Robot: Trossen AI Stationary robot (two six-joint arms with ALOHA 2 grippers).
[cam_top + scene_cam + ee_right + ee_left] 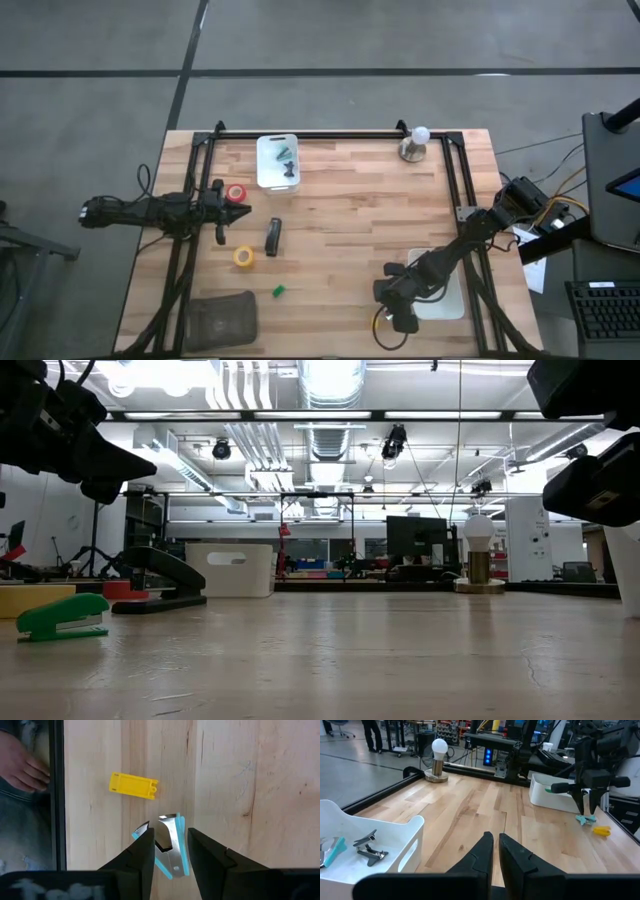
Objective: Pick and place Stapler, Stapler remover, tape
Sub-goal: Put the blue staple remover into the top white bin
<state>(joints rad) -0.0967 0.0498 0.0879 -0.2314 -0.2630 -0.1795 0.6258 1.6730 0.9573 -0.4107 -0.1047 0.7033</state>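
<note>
The black stapler (272,237) lies on the table's left half, also seen in the low view (160,575). A red tape roll (236,193) and a yellow tape roll (243,257) lie near it. My left gripper (496,851) hovers shut beside the red roll. A teal and silver staple remover (170,847) lies flat near the table's near edge. My right gripper (170,851) is open, pointing down, with one finger on either side of it. In the high view the right gripper (400,312) hides the remover. The left wrist view shows the remover (585,819) below those fingers. My right gripper comes at the staple remover from above with a finger on each side of its body (172,837). The remover lies flat on the wood. I cannot tell whether the fingers touch it.
A white bin (278,162) at the far edge holds other staple removers (370,851). A small green stapler (279,291), a yellow block (133,786), a white tray (445,290), a dark pouch (220,318) and a bulb lamp (415,143) stand around. A person's hand (20,765) shows beyond the near edge.
</note>
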